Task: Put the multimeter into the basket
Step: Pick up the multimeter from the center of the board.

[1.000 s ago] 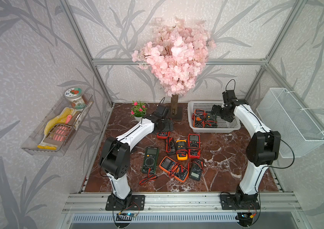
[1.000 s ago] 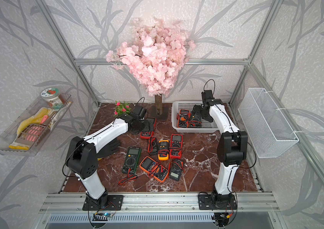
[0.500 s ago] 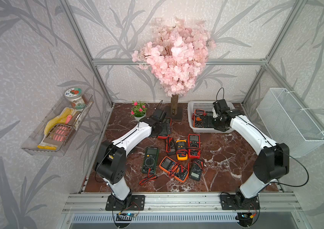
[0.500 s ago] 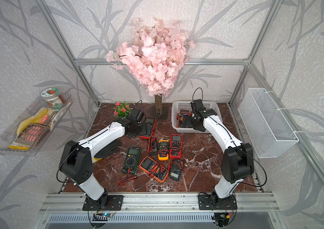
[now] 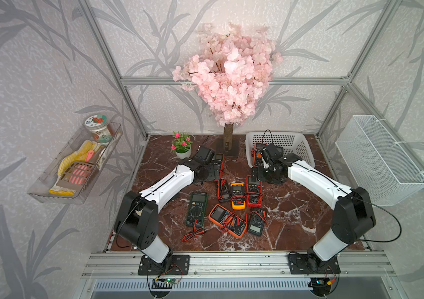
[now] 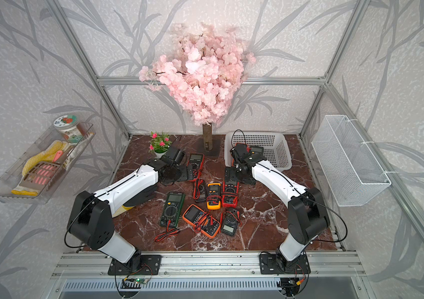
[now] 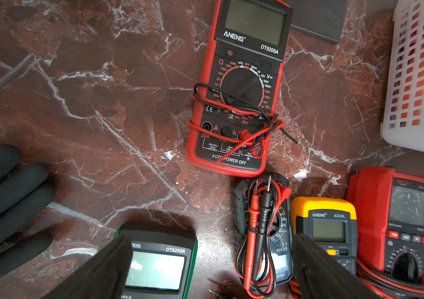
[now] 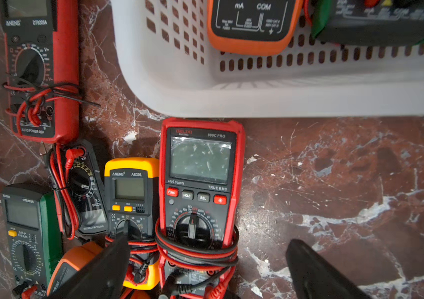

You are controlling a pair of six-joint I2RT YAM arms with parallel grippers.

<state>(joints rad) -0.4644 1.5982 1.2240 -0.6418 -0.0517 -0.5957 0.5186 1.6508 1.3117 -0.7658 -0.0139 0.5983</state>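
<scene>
Beneath the wide-open right gripper [image 8: 208, 242], seemingly untouched, red multimeter [image 8: 200, 160] just beside basket [image 8: 283, 101].

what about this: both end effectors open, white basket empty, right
Wrong on the white basket: the right wrist view shows an orange multimeter and a green multimeter in it. The left end effector and right end effector are open.
</scene>
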